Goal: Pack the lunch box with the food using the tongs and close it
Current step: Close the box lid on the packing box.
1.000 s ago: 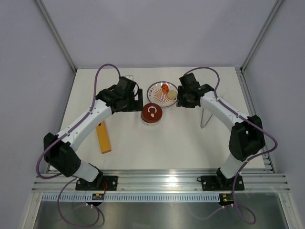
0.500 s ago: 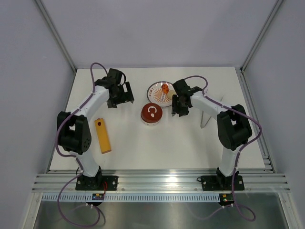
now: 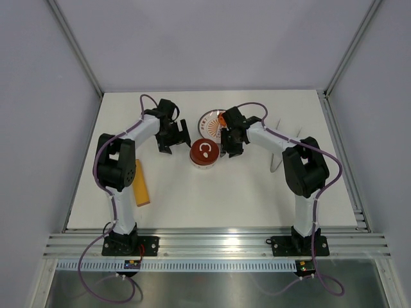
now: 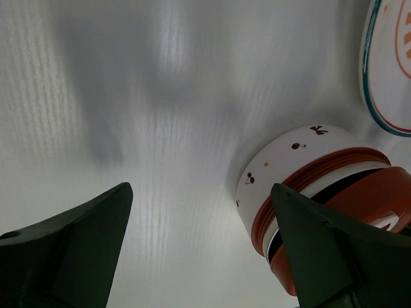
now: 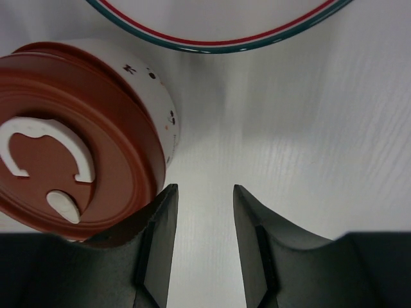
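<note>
The lunch box [image 3: 204, 153] stands mid-table, a white tin with small cherry prints, its dark-red lid with the white curled mark on top. My left gripper [image 3: 172, 142] is open just left of it; in the left wrist view the lunch box [image 4: 302, 160] sits past the right finger [image 4: 308, 244]. My right gripper [image 3: 229, 146] is open at its right side, and the lunch box [image 5: 83, 141] lies beside the left finger [image 5: 157, 231], with only table between the jaws. An orange piece of food [image 3: 221, 119] shows on the plate. The tongs [image 3: 276, 160] lie on the table at the right.
The white patterned plate [image 3: 209, 125] lies right behind the lunch box, partly under my right arm; its rim [image 5: 218, 42] fills the top of the right wrist view. A flat yellow-orange bar [image 3: 139, 183] lies at the left by my left arm.
Both arms have folded in toward the lunch box: the left gripper came in from the left, the right one came forward off the plate. The left jaws narrowed slightly.
</note>
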